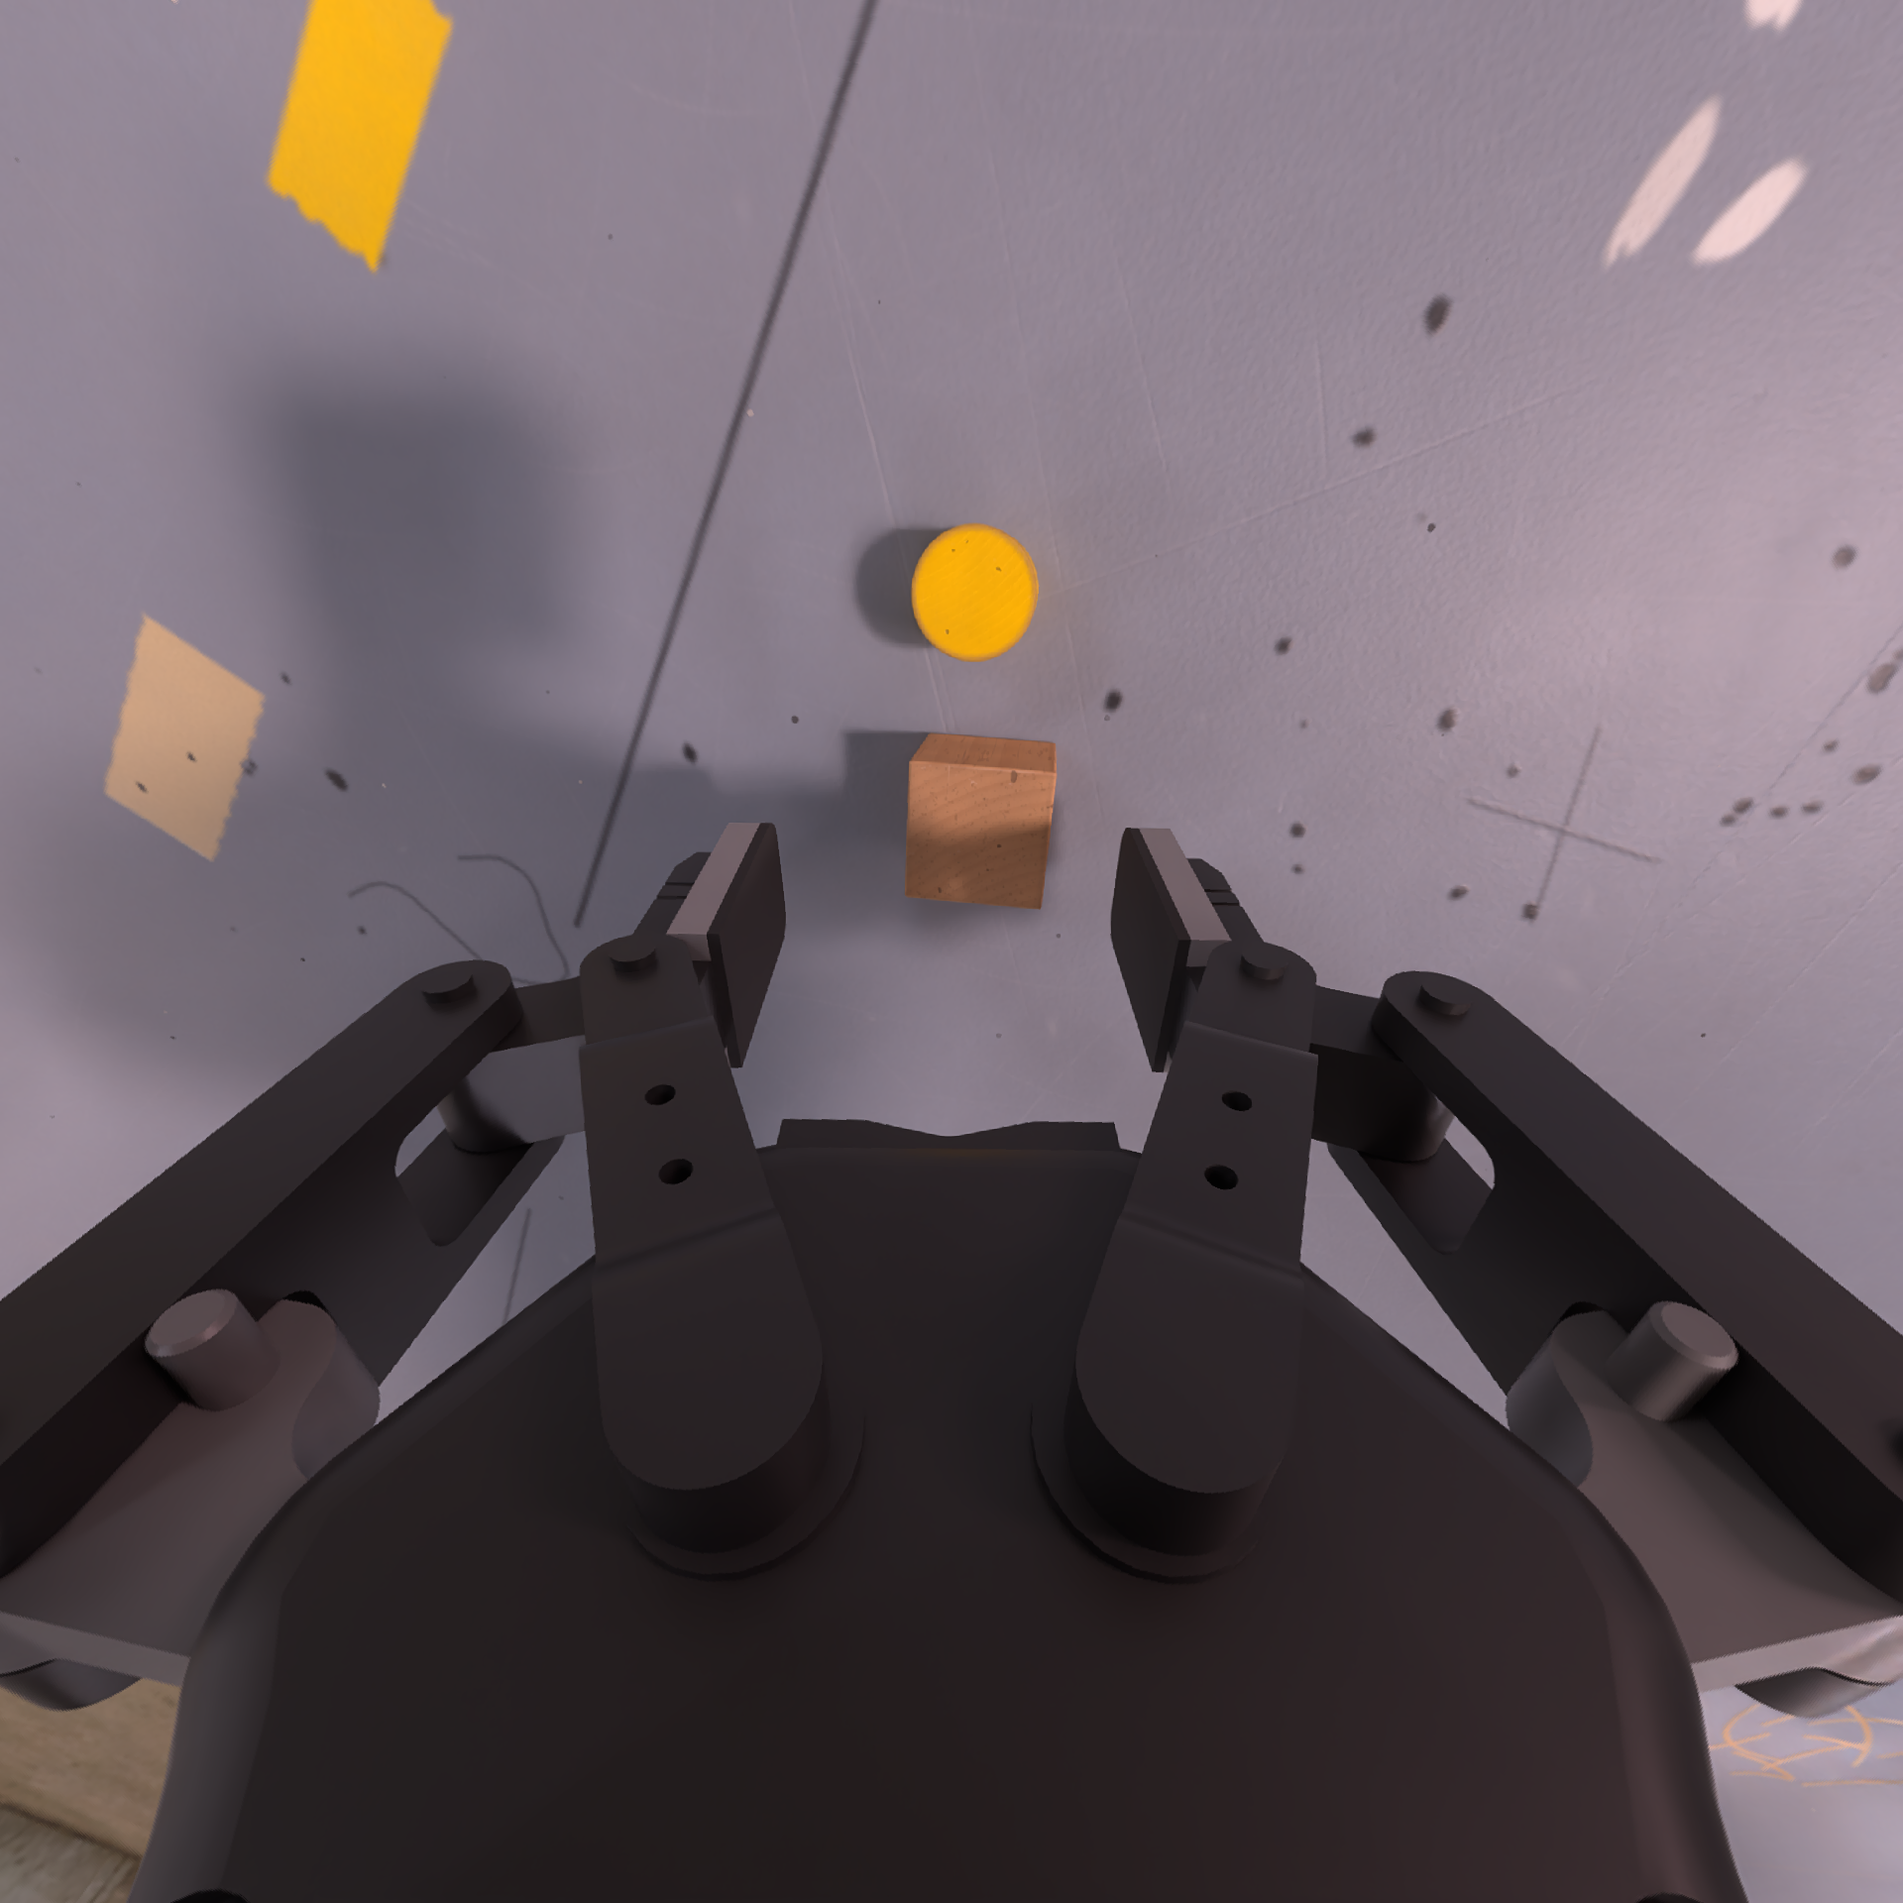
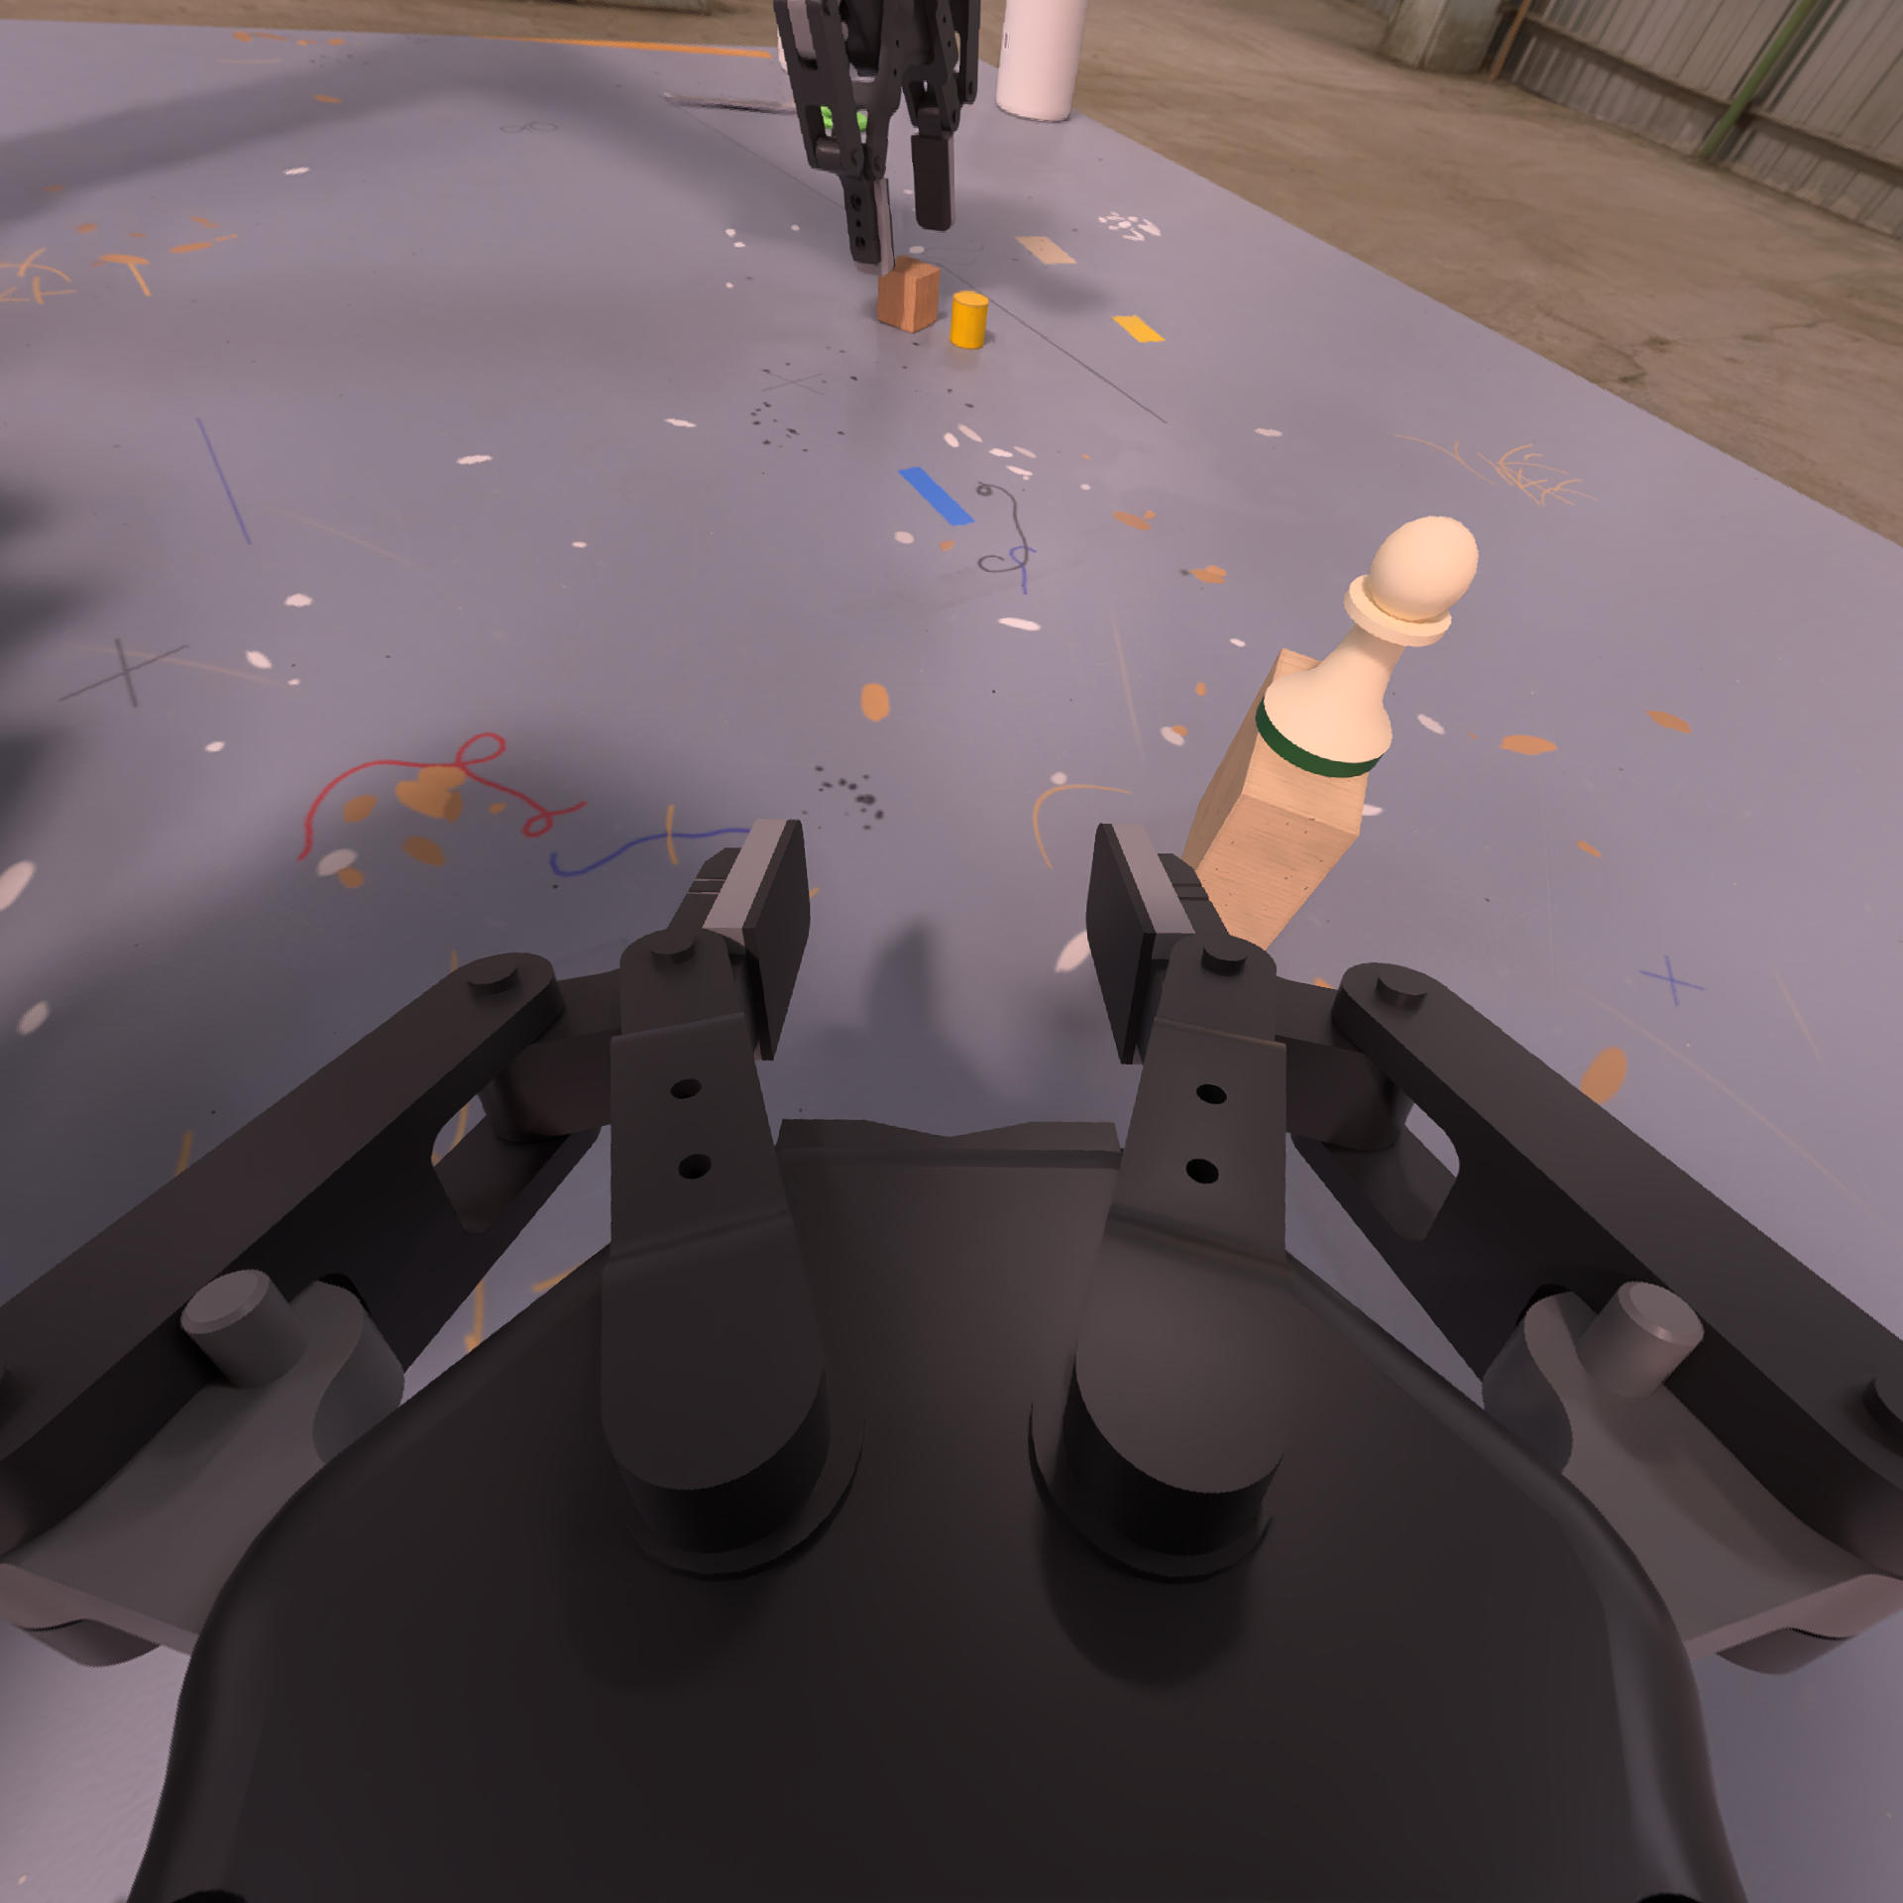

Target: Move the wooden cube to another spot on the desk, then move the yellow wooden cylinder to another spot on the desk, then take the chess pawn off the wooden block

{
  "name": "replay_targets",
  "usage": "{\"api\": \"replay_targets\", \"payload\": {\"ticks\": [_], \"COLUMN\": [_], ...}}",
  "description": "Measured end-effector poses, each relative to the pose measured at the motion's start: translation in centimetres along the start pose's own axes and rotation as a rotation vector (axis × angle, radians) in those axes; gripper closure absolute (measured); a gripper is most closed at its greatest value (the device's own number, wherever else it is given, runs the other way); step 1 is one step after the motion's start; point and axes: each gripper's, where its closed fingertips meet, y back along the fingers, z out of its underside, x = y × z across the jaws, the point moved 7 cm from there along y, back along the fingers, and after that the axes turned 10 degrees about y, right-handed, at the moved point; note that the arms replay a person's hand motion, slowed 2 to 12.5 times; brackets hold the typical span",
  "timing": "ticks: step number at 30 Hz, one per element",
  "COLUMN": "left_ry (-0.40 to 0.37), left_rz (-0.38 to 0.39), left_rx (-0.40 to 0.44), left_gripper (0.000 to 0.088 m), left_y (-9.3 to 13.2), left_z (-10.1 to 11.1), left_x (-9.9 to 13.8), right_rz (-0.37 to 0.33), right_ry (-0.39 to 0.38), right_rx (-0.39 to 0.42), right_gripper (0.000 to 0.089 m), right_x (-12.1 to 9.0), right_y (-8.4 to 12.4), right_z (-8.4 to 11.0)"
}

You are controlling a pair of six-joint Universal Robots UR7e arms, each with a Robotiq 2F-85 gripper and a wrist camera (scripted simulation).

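The wooden cube (image 1: 980, 821) stands on the grey desk, straight below my left gripper (image 1: 947, 927), which is open and empty above it. The yellow wooden cylinder (image 1: 974, 590) stands upright just beyond the cube. In the right wrist view the cube (image 2: 908, 295) and cylinder (image 2: 969, 319) sit far off, with the left gripper (image 2: 904, 232) hanging just over the cube. The cream chess pawn (image 2: 1370, 659) with a green band stands on the pale wooden block (image 2: 1272, 844), close on the right of my right gripper (image 2: 947, 927), which is open and empty.
Yellow tape (image 1: 355, 124) and tan tape (image 1: 183, 736) lie flat on the desk at left. A white cylinder (image 2: 1040, 57) stands at the desk's far edge. The desk edge (image 2: 1545, 412) runs along the right, with floor beyond. Paint marks cover the desk.
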Motion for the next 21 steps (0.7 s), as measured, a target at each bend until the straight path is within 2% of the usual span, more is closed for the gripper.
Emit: {"api": "replay_targets", "payload": {"ticks": [7, 17, 21], "left_ry": [0.000, -0.022, -0.029], "left_rz": [0.006, 0.007, 0.006], "left_rx": [0.014, -0.007, -0.017], "left_gripper": [0.0346, 0.0400, 0.0453], "left_y": [-0.18, -0.59, -0.81], "left_z": [-0.31, -0.49, -0.50], "left_x": [0.01, 0.22, 0.25], "right_rz": [0.001, -0.004, -0.006], "right_ry": [0.000, -0.003, -0.002], "right_rx": [-0.002, -0.006, -0.011], "right_gripper": [0.0404, 0.0409, 0.0412], "right_x": [0.01, 0.01, -0.02], "right_y": [0.00, -0.08, -0.15], "right_z": [0.07, 0.20, 0.26]}}
